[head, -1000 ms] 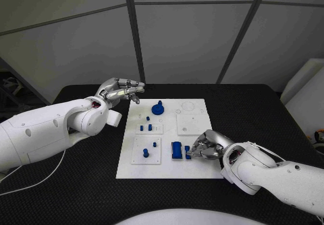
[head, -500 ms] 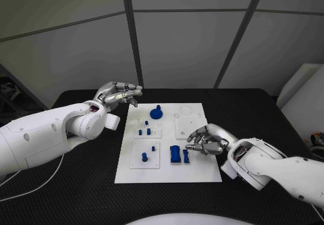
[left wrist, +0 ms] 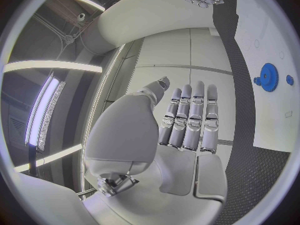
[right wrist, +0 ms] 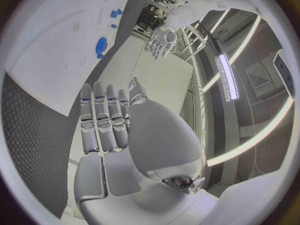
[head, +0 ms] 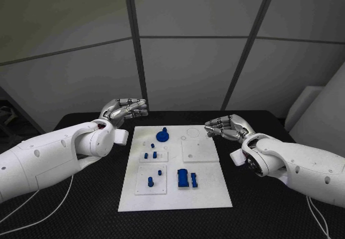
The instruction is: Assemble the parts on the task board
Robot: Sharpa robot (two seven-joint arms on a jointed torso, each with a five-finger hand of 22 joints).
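Both hands up off the table, holding nothing. Left hand (head: 123, 109) raised, fingers straight, side by side, just beyond the far left corner of the task board (head: 208, 186). Right hand (head: 226, 127) lifted by the far right corner, fingers loosely curled. Blue parts (head: 186, 179) standing on the board, between and nearer than both hands.

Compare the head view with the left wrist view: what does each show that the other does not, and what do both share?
Head view alone: the whole board with the blue block and small pegs near its front. Left wrist view alone: the left hand's palm side, fingers straight and holding nothing. Both: the left hand, the right hand and the blue gear.
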